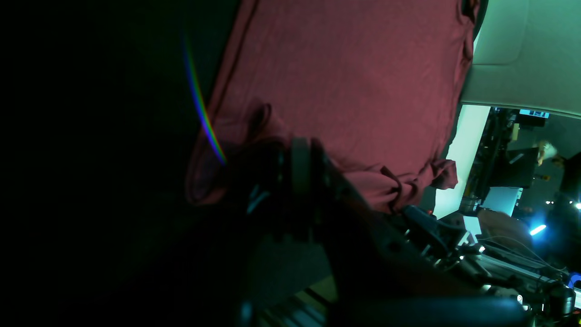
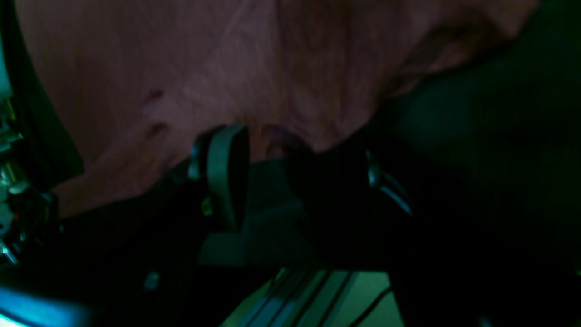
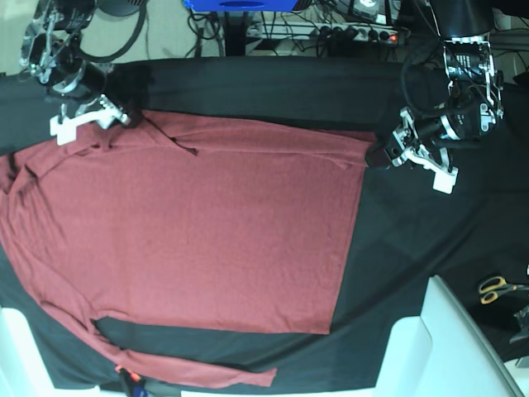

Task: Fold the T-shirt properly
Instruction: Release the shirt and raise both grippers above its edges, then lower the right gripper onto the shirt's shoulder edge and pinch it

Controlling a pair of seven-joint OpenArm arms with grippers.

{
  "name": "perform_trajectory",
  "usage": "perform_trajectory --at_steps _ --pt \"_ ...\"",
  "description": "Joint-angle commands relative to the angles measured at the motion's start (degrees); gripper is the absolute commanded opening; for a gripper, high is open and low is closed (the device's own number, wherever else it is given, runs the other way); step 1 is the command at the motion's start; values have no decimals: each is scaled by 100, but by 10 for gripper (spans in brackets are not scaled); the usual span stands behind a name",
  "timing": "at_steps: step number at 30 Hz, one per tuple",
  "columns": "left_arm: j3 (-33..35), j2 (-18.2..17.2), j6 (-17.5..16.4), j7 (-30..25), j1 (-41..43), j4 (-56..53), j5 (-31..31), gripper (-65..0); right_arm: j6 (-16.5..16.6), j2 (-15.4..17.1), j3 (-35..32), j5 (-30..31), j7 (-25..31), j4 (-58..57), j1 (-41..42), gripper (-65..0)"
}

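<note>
The maroon T-shirt (image 3: pixel 198 231) lies spread flat on the black table cloth (image 3: pixel 397 273), with one long sleeve trailing along the near edge. My left gripper (image 3: pixel 382 155) sits at the shirt's far right corner. In the left wrist view its jaws (image 1: pixel 290 150) are shut, with the T-shirt (image 1: pixel 354 81) bunched around them. My right gripper (image 3: pixel 128 118) rests at the far left shoulder area. In the right wrist view the right gripper (image 2: pixel 281 150) stands open, and the edge of the T-shirt (image 2: pixel 227 59) lies at the mouth of the gap between its two fingers (image 2: pixel 227 172).
Yellow-handled scissors (image 3: pixel 496 287) lie on the cloth at the right edge. A white block (image 3: pixel 446 347) stands at the near right corner and another (image 3: pixel 12 347) at the near left. A power strip (image 3: pixel 355 33) and cables run behind the table.
</note>
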Motion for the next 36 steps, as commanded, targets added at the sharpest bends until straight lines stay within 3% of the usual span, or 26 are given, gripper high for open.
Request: perform_trajectory --at_steps 1,7,9,12,13,19,22,26,36 --pt "-27 -79 -32 -9 -50 75 -116 -650 -11 34 21 -27 139 17 7 -345" --pt "-45 -88 -32 -9 -50 75 -116 -650 -11 34 21 -18 271 -1 -11 -356" --pt "-45 -88 -32 -9 -50 75 -116 -650 -11 34 21 -9 271 -1 -11 -435" --pt "-45 -88 -32 -9 -50 75 -116 -650 -2 34 21 0 271 25 -11 -621" --pt "-45 -88 -32 -9 -50 75 -116 -650 -2 34 21 0 262 25 -11 -650" --pt "-36 -88 -32 -9 -50 75 -116 -650 -11 17 -5 0 209 386 -55 -644" --pt "-27 -79 -32 -9 -50 75 -116 -650 -37 8 12 0 -107 667 -11 -644" --pt "-18 -79 -32 -9 -58 75 -116 -650 -424 8 12 0 -318 781 147 -644" --pt "-53 -71 -32 -9 -102 75 -116 -650 -696 43 4 -44 -723 764 763 -644"
